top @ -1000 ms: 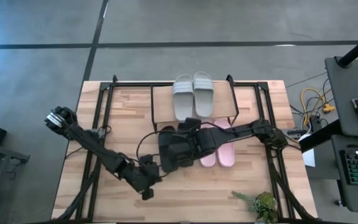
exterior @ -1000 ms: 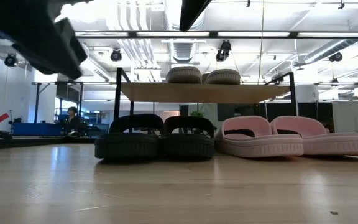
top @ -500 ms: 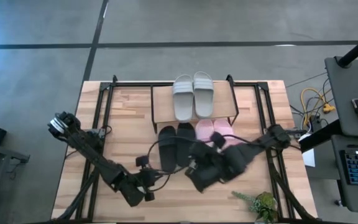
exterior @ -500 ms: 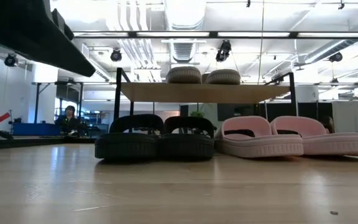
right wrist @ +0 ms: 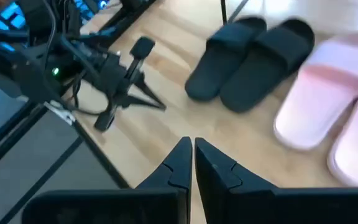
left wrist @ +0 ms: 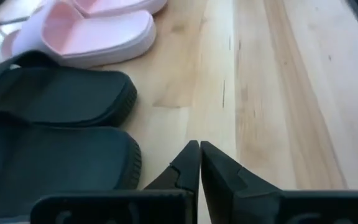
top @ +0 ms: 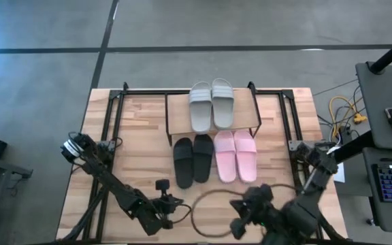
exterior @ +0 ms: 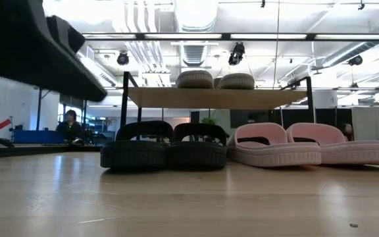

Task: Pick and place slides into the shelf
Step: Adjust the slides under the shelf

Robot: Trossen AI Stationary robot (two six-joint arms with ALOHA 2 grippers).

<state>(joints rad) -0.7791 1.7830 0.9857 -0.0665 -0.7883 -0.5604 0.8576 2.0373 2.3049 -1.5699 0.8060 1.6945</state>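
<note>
Shelf (top: 213, 129): being seen at the desk's (top: 141, 150) 12 o'clock edge.
Grey-green pair (top: 211, 103): being carried on the shelf's plank top.
Black pair (top: 192, 160): being kept on the desk at the shelf's 6 o'clock, side by side.
Pink pair (top: 237, 155): being kept just at the black pair's 3 o'clock.
Left claw (left wrist: 199, 155): being held pinched together, nothing gripped, near the desk's 7 o'clock edge.
Right claw (right wrist: 192, 152): being held pinched together, nothing gripped, near the 5 o'clock edge.
</note>
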